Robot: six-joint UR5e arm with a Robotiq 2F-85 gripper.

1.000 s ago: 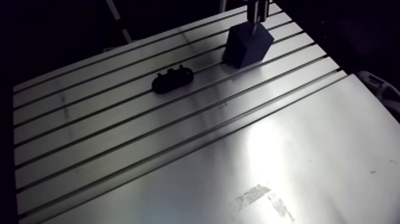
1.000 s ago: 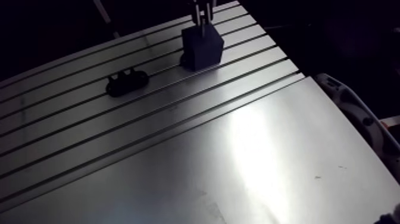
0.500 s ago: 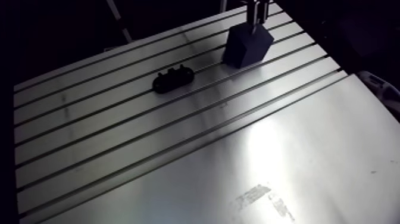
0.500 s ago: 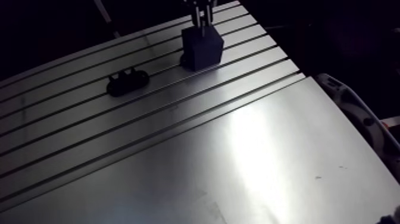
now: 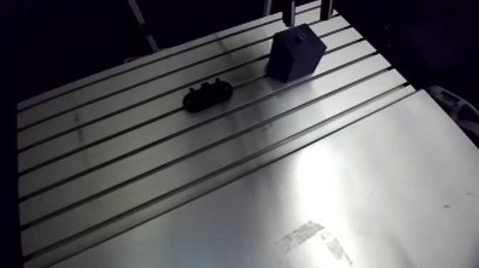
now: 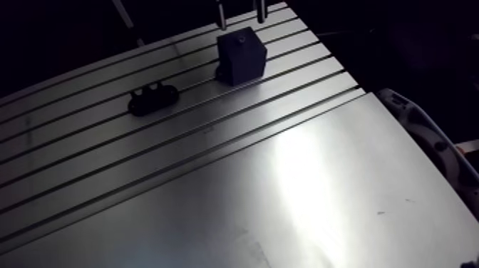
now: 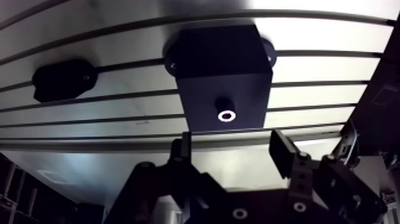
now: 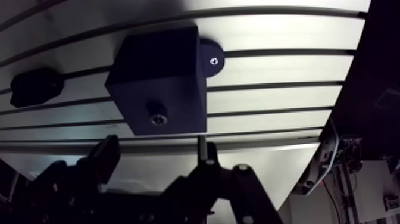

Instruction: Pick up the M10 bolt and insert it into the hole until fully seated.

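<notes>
raised since the earlier frames, the black two-fingered gripper (image 7: 233,146) hangs above the dark cube-shaped block (image 5: 296,53), where before it reached down onto the block's top face. its fingers (image 7: 284,154) stand apart, one to each side, with nothing between them. the small bolt with a shiny ringed head (image 7: 225,115) sits sunk in the top face of the block, near the middle, with only its head showing; nothing touches it. in the wrist view a round black foot with a screw (image 8: 211,59) sticks out from the block's base onto the slotted aluminium table (image 5: 214,164). well apart from the block, a black oblong holder with small bumps on top (image 5: 207,95) lies on the table across a slot, as it lay earlier.
</notes>
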